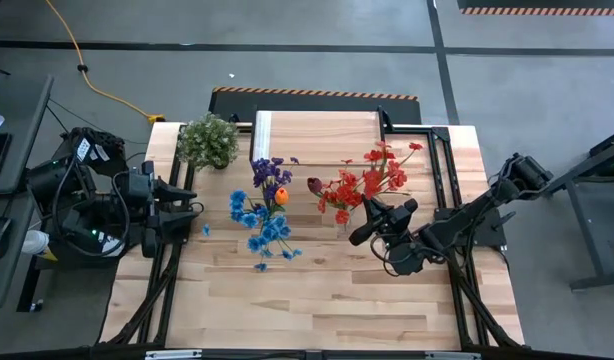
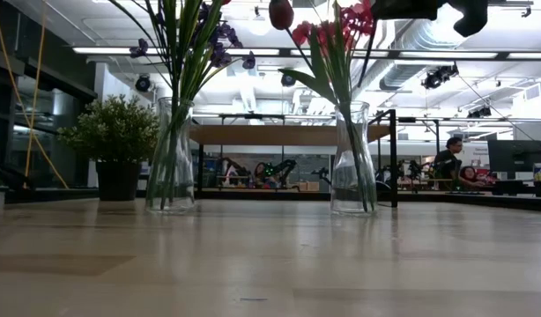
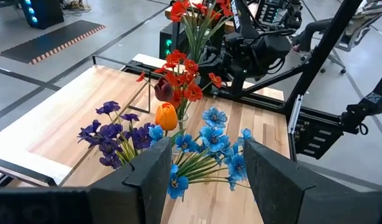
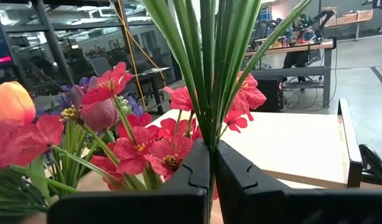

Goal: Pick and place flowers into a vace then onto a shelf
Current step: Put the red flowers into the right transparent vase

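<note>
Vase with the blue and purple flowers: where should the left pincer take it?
Take the vase at its narrow waist with the open left pincer, level from the left side of the table: it stands upright and its blooms spread wide above, likely blocking a top approach. The right pincer holds the red flowers.

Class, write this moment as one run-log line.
right gripper: shut on red flowers over right vase | left gripper: open, waiting | shelf: bare

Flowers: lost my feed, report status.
Right end effector shut on red flowers' stems, above right vase. Left end effector open, waiting at left edge. Shelf bare; nothing blocking.
</note>
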